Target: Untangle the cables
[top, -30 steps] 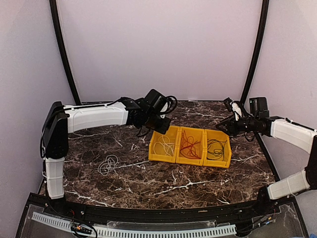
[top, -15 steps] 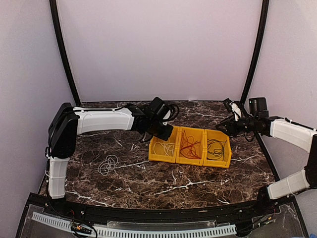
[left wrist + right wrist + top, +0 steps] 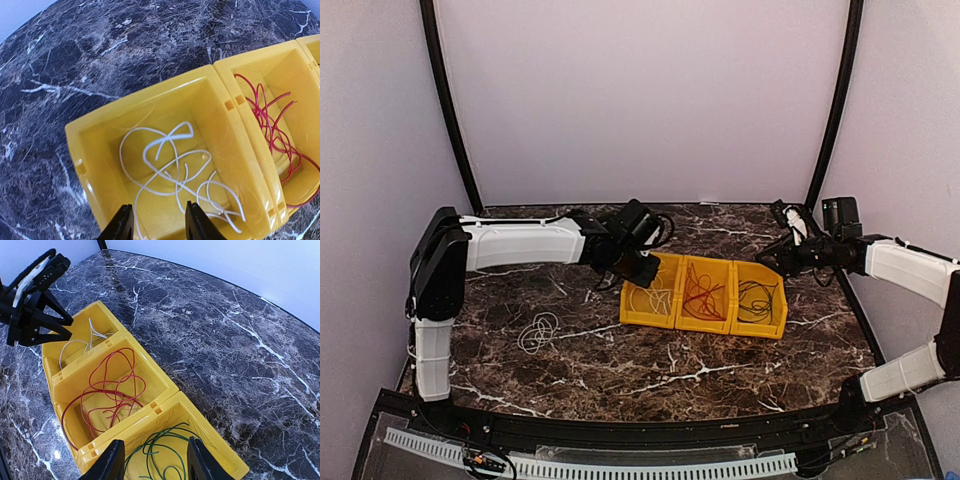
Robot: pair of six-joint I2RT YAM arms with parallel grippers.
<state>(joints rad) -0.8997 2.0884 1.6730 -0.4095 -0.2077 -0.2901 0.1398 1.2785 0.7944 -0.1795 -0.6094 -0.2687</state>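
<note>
Cables: four loose bundles are showing. Three are lying in bins and one on the open bench (image 3: 620, 372).

Count: two white, one red, one dark. There are three yellow bins, two arms and two hands.

Position: the bins are sitting side by side, touching, in a row running left to right across the bench.
- A white cable (image 3: 170, 170) is lying in the left bin (image 3: 645, 321).
- The red cable (image 3: 112, 390) is lying in the middle bin (image 3: 703, 326).
- The dark cable (image 3: 165, 450) is lying in the right bin (image 3: 758, 333).
- The second white cable (image 3: 538, 332) is resting on the bench well to the left of the bins.

Orientation: each binned cable is spreading along its bin's front-to-back length. The bundle on the bench is stretching slightly on a diagonal, near-left to far-right.

Appearance: all are thin wires in slack, overlapping loops.
- The binned white one is crossing over itself several times.
- The red one is forming wide loops, with one strand riding up the bin wall.
- The dark one is reading green to black.

Hands: the left hand (image 3: 159, 222) is hanging over the left bin's far end, fingers apart and gripping nothing. The right hand (image 3: 152, 460) is hovering by the right bin's far corner, fingers likewise apart and empty.
</note>
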